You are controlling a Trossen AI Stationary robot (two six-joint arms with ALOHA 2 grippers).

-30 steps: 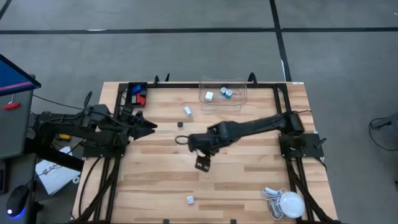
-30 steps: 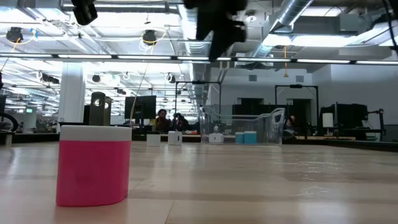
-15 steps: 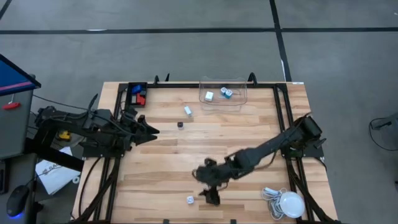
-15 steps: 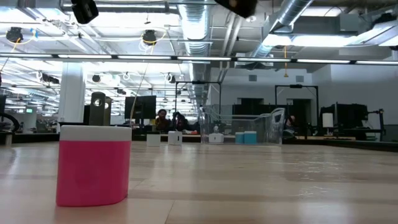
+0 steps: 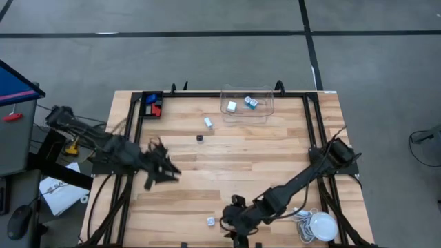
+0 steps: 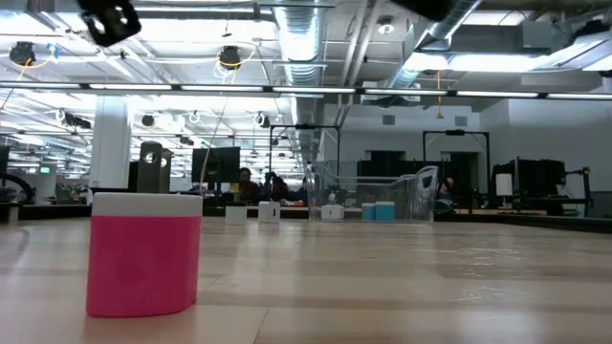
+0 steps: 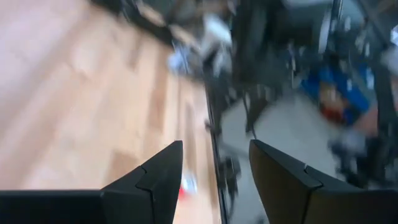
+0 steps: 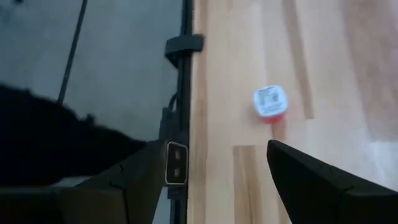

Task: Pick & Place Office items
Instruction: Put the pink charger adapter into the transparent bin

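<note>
A tiny white-topped, red-bodied piece (image 5: 211, 221) stands on its base by the table's near edge; it looms large in the low view (image 6: 143, 253) and shows ahead of the fingers in the right wrist view (image 8: 270, 101). My right gripper (image 5: 229, 222) is open just right of it, not touching. My left gripper (image 5: 167, 172) is open over the table's left part, blurred. A white-blue piece (image 5: 208, 122) and a black piece (image 5: 200, 138) lie farther back. A clear tray (image 5: 262, 109) holds white and blue pieces; a black bin (image 5: 143, 96) holds blue and red ones.
A big white round bulb (image 5: 322, 226) with coiled cable (image 5: 300, 214) lies at the near right corner, close in front of my right arm. The table's near edge with a dark frame rail (image 8: 184, 93) runs beside the red piece. Bare wood lies across the middle.
My right gripper has swept from the table's middle toward the near edge and now hangs above the table beside the white-and-red piece. My left gripper has swung from the left-centre toward the near edge. No piece has moved.
</note>
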